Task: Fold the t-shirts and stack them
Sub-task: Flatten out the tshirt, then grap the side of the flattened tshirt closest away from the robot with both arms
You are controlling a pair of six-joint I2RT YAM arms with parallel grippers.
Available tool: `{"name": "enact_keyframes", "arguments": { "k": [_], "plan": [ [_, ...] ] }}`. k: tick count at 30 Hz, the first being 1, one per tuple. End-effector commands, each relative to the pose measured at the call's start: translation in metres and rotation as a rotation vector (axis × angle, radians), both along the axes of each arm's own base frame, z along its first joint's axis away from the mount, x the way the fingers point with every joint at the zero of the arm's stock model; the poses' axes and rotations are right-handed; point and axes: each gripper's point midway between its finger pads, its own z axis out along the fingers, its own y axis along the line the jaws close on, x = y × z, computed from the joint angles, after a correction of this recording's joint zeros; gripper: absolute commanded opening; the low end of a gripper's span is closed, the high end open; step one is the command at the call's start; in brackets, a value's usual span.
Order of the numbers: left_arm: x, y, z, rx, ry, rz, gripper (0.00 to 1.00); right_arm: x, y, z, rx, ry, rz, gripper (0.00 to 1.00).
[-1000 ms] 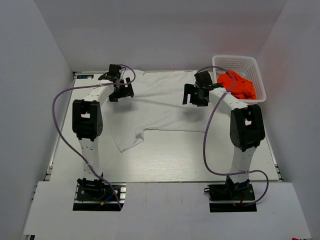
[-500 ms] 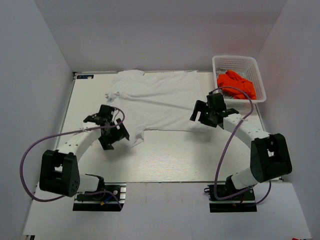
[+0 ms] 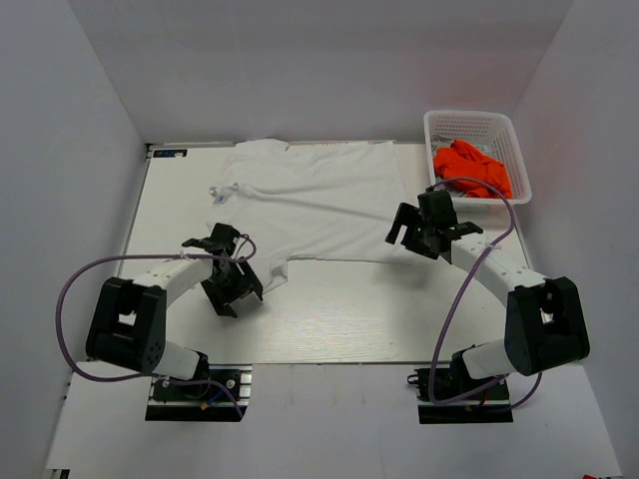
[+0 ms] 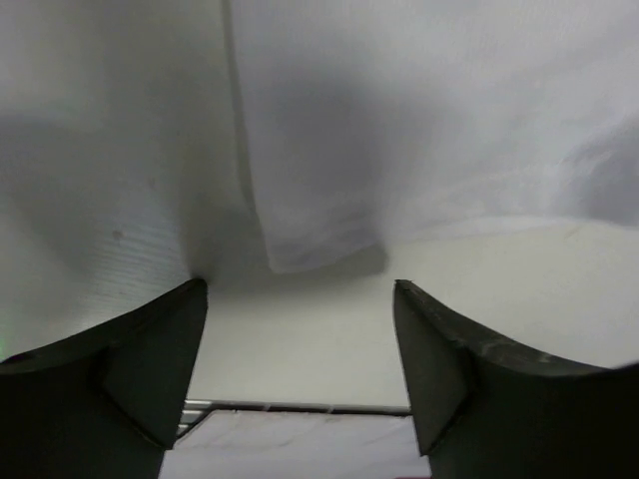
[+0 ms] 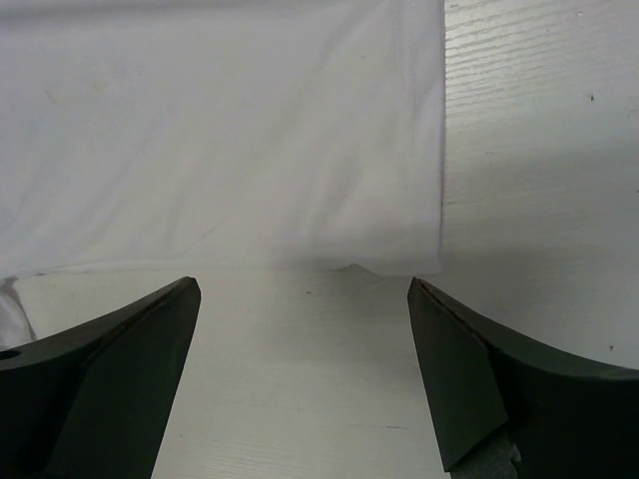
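A white t-shirt lies spread flat on the table, neck to the left. An orange t-shirt lies bunched in the white basket. My left gripper is open and empty, low over the table, next to the near sleeve. In the left wrist view the sleeve's end lies just beyond the open gripper. My right gripper is open and empty at the shirt's right hem. In the right wrist view the hem and its corner lie just ahead of the gripper.
The white lattice basket stands at the far right corner of the table. White walls enclose the table on three sides. Purple cables loop from both arms. A metal rail runs along the table edge in the left wrist view.
Both arms have swung from the shirt's far side to its near side. The left gripper came down to the near sleeve; the right gripper settled at the right hem. The shirt now lies flat.
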Motion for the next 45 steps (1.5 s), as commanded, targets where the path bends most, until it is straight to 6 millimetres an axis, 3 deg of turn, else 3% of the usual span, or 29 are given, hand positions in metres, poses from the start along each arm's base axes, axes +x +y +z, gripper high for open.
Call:
{"name": "enact_keyframes", "arguments": {
  "k": [1, 4, 7, 10, 13, 14, 21, 27, 31, 33, 35, 38, 39, 41, 45],
  "plan": [
    [0.038, 0.013, -0.005, 0.089, -0.101, 0.051, 0.82, -0.001, -0.008, -0.004, -0.026, 0.021, -0.029, 0.90],
    [0.038, 0.020, -0.011, 0.123, -0.076, 0.074, 0.76, -0.002, -0.010, -0.009, -0.038, 0.043, -0.032, 0.90],
    [0.037, 0.023, -0.021, 0.149, -0.048, 0.083, 0.62, -0.008, -0.015, -0.016, -0.053, 0.067, -0.043, 0.90],
    [0.048, 0.020, -0.024, 0.142, -0.066, 0.096, 0.49, -0.015, -0.022, -0.021, -0.068, 0.092, -0.061, 0.90],
    [0.055, 0.018, -0.027, 0.143, -0.060, 0.095, 0.20, -0.023, -0.029, -0.026, -0.090, 0.107, -0.076, 0.90],
    [0.060, 0.017, -0.024, 0.139, -0.073, 0.096, 0.00, -0.026, -0.031, -0.029, -0.098, 0.116, -0.079, 0.90],
    [0.040, 0.025, -0.019, 0.188, -0.017, 0.073, 0.00, -0.039, -0.046, -0.044, -0.150, 0.161, -0.137, 0.90],
    [0.016, 0.027, -0.013, 0.187, 0.015, 0.060, 0.00, -0.018, -0.034, -0.049, -0.097, 0.122, -0.141, 0.89],
    [0.003, 0.027, -0.015, 0.172, 0.041, 0.056, 0.00, -0.015, -0.028, -0.063, -0.078, 0.149, -0.137, 0.81],
    [-0.005, 0.029, -0.014, 0.183, 0.076, 0.053, 0.00, -0.014, -0.027, -0.066, -0.066, 0.144, -0.149, 0.73],
    [-0.010, 0.032, -0.012, 0.197, 0.086, 0.053, 0.00, -0.018, -0.028, -0.072, -0.070, 0.160, -0.155, 0.53],
    [-0.014, 0.034, -0.008, 0.199, 0.089, 0.042, 0.00, -0.020, -0.029, -0.076, -0.065, 0.152, -0.157, 0.48],
    [-0.016, 0.035, -0.007, 0.202, 0.097, 0.029, 0.00, -0.021, -0.030, -0.078, -0.066, 0.152, -0.158, 0.28],
    [-0.021, 0.032, -0.002, 0.179, 0.104, 0.018, 0.00, -0.028, -0.030, -0.078, -0.067, 0.167, -0.144, 0.00],
    [-0.037, 0.027, 0.009, 0.131, 0.126, -0.002, 0.00, -0.055, -0.037, -0.073, -0.105, 0.235, -0.118, 0.00]
  ]
}}
